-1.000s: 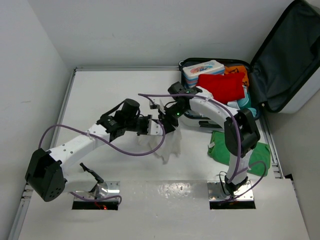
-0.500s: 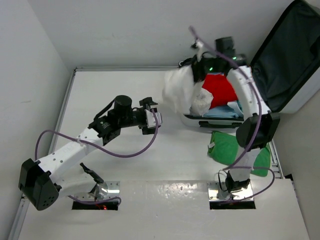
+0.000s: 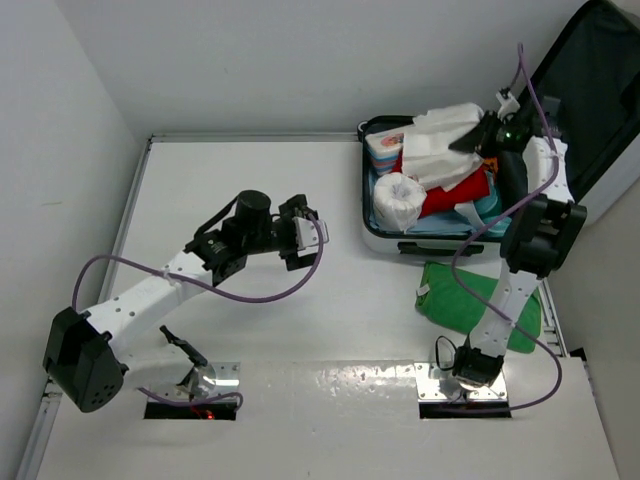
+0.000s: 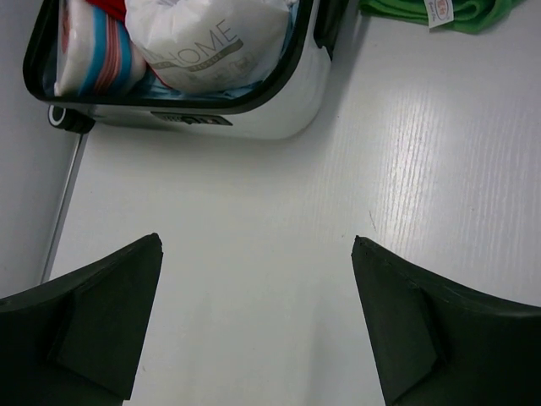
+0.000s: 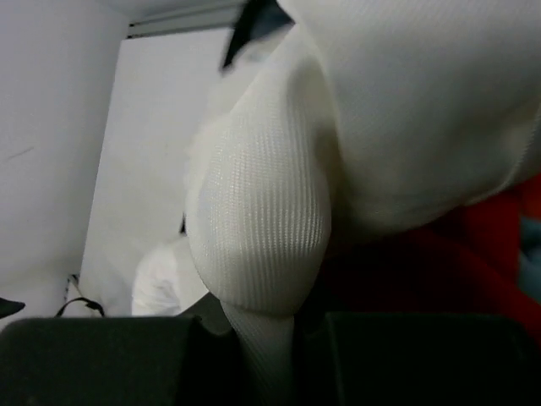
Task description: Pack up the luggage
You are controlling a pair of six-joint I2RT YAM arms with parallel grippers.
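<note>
The luggage (image 3: 372, 236) lies open at the back right with its dark-lined lid (image 3: 590, 90) standing up. A white garment (image 3: 440, 150) is draped over the red item (image 3: 455, 192) inside it, with a separate white wrapped roll at the tray's left. My right gripper (image 3: 478, 135) hangs over the tray, shut on this garment. In the right wrist view its jaws (image 5: 266, 338) pinch a ribbed fold of the white garment (image 5: 270, 220). My left gripper (image 3: 312, 232) stands open over bare table, left of the luggage (image 4: 279, 110), with nothing between its fingers (image 4: 118, 321).
A green cloth (image 3: 465, 295) lies on the table in front of the luggage, by the right arm's base; it also shows in the left wrist view (image 4: 423, 10). A wipes pack (image 3: 385, 143) and a striped item (image 4: 93, 51) sit in the tray. Walls close the left and back.
My left gripper let go of the white garment and opened. My right gripper carried the garment from mid-table up and over into the luggage.
</note>
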